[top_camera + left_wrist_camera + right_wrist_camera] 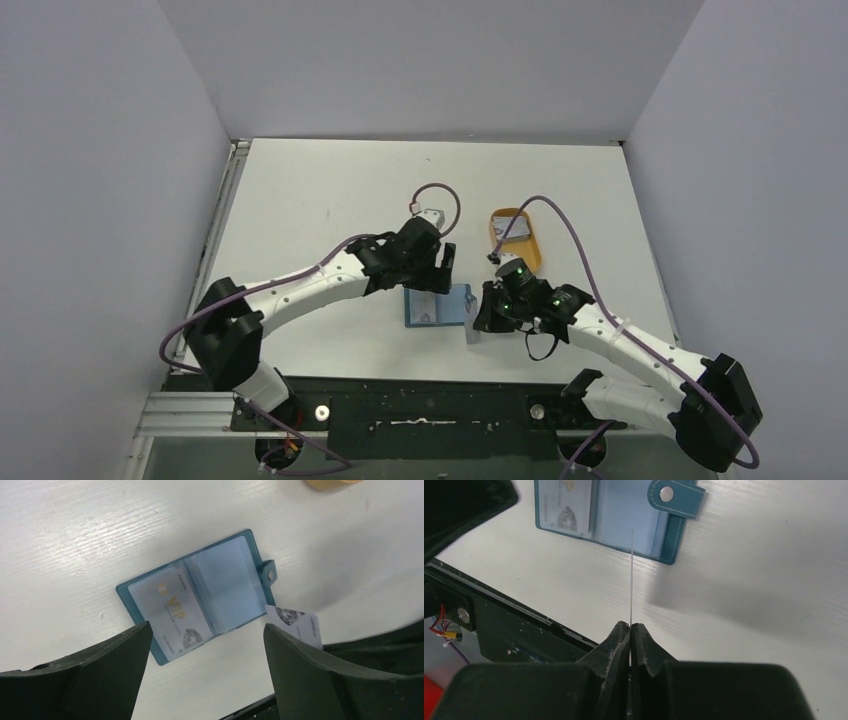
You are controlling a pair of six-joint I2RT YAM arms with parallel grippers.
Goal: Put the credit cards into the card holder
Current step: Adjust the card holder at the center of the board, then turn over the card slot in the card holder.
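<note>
The right gripper (pixel 630 625) pinches a card (pixel 632 575) tight. The open wallet (pixel 671 535) lies just ahead of the card's tip. Best to tip the card flat and slide it slowly into the empty pocket (pixel 621 510). The left gripper (pixel 207 626) hangs open above the wallet.

1 card holder (pixel 227 587), 1 tray (pixel 529 253), at least 3 credit cards (pixel 296 625).
</note>
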